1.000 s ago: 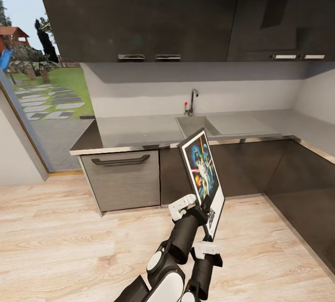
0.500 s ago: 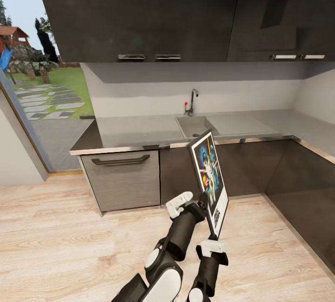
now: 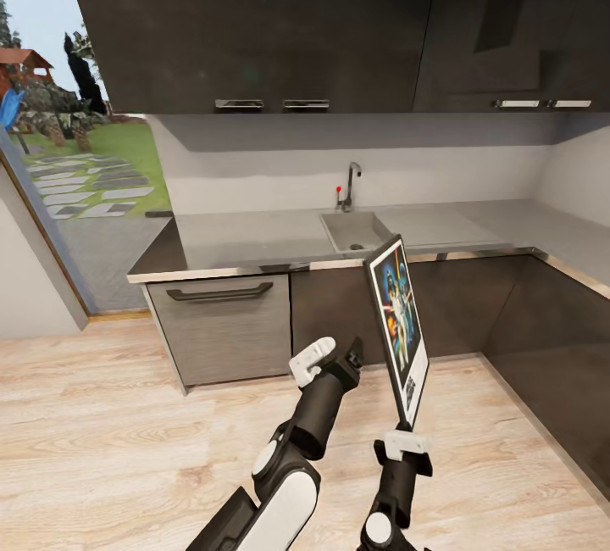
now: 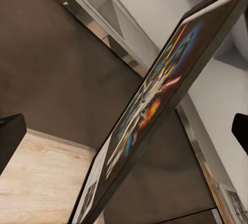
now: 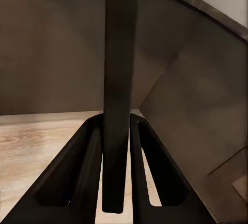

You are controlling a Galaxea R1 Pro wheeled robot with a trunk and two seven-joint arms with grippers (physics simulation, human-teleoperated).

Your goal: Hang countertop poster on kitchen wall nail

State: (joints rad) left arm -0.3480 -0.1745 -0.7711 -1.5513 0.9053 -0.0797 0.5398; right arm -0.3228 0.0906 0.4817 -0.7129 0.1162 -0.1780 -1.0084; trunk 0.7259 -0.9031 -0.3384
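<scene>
Left gripper [image 3: 349, 358] is now standing open and clear of the poster [image 3: 400, 324], having released the lower edge it was touching a second ago. Right gripper [image 3: 406, 431] is clamping the poster's bottom edge alone, its fingers [image 5: 85, 169] closed on the frame. The poster is standing more upright and further right than before, in front of the kitchen countertop [image 3: 254, 237].
</scene>
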